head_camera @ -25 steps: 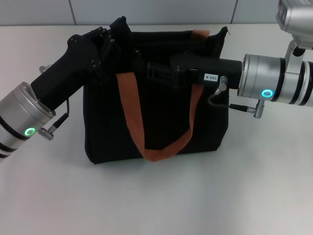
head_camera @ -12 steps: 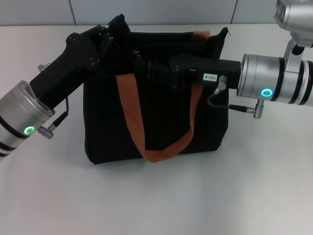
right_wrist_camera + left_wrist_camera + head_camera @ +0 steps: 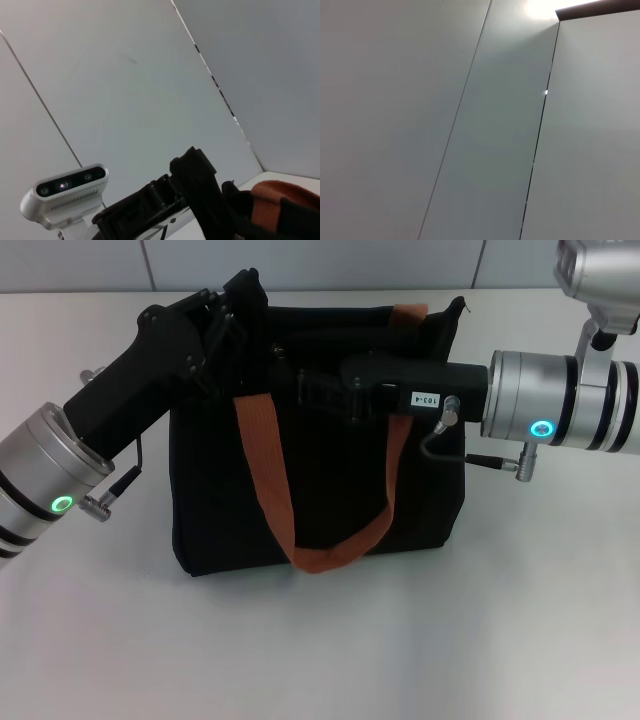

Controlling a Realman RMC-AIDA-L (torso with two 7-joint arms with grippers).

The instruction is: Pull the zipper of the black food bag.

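The black food bag (image 3: pixel 225 505) stands upright in the middle of the white table, one rust-orange handle (image 3: pixel 268 465) hanging down its front. My left gripper (image 3: pixel 226 314) is at the bag's top left corner, shut on the fabric, which stands up in a peak; the right wrist view shows that corner (image 3: pixel 197 172) beside the left gripper (image 3: pixel 150 202). My right gripper (image 3: pixel 302 386) reaches in from the right and lies across the bag's upper edge near its middle. The zipper is hidden against the black gripper and fabric.
The white table (image 3: pixel 400 640) spreads around the bag, with a grey wall behind it. The left arm's wrist camera (image 3: pixel 65 192) shows in the right wrist view. The left wrist view shows only wall panels (image 3: pixel 490 130).
My right arm has slid a little to the left along the bag's upper edge. The left arm and the bag have hardly moved.
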